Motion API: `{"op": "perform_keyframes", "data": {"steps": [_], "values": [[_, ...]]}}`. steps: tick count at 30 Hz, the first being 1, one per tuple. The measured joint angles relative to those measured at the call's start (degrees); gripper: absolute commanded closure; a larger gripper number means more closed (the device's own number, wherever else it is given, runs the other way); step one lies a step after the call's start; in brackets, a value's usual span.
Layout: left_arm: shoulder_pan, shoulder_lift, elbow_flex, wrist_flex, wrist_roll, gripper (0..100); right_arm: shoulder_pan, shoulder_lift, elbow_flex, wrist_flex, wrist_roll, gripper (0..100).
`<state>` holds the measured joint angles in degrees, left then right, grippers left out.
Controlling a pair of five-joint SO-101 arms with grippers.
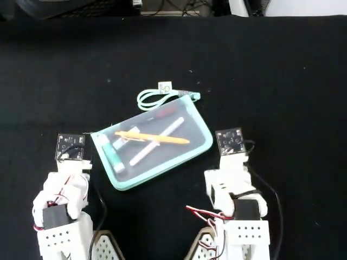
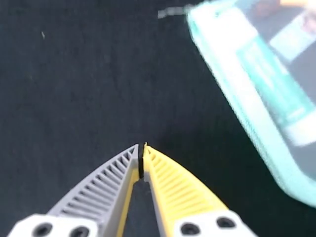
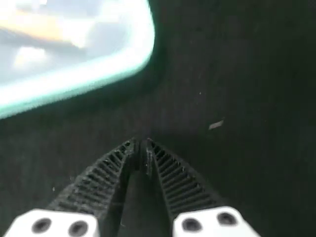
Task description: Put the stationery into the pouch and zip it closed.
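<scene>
Pouch: A see-through pouch (image 1: 179,151) with a mint-green edge lay flat and slanted in the middle of the counter (image 1: 271,81).
Zip: I could not tell if it was shut all the way.
Inside the pouch: An orange pen (image 1: 157,138) lay across a white pen (image 1: 162,135), so the two made a cross. A green tube (image 1: 113,154) lay along the short end of the pouch. A red thing (image 1: 165,114) lay near the far edge, too small to tell what it was.
Cord: A mint-green cord (image 1: 149,98) lay in a loop on the counter, just past the far edge of the pouch. A little white tag (image 1: 165,86) sat beside it.
Left end effector: The left end effector (image 2: 142,148) had one grey finger and one yellow finger. The tips were pressed together with nothing between them. It was over bare counter, just beside the short end of the pouch and not touching it.
Right end effector: The right end effector (image 3: 139,144) had black fingers, also pressed together and holding nothing. It was near a round corner of the pouch, not touching it.
Counter: It was black all over.
</scene>
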<state>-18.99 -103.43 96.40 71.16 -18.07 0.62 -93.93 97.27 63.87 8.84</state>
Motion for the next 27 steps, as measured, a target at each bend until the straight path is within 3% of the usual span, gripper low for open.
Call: {"op": "perform_keyframes", "data": {"steps": [4,11,20,27], "values": [[0.3,0.0,0.0,0.8,4.7,97,0.0,0.0,0.0,0.8,0.0,97.2],[0.8,0.0,0.0,0.8,25.1,97,0.0,0.0,0.0,1.2,0.0,97.2],[1.3,0.0,0.0,0.8,25.8,97,0.0,0.0,0.0,1.3,0.0,97.2],[10.9,0.0,0.0,0.8,26.2,97,0.0,0.0,0.0,1.3,0.0,97.2]]}}
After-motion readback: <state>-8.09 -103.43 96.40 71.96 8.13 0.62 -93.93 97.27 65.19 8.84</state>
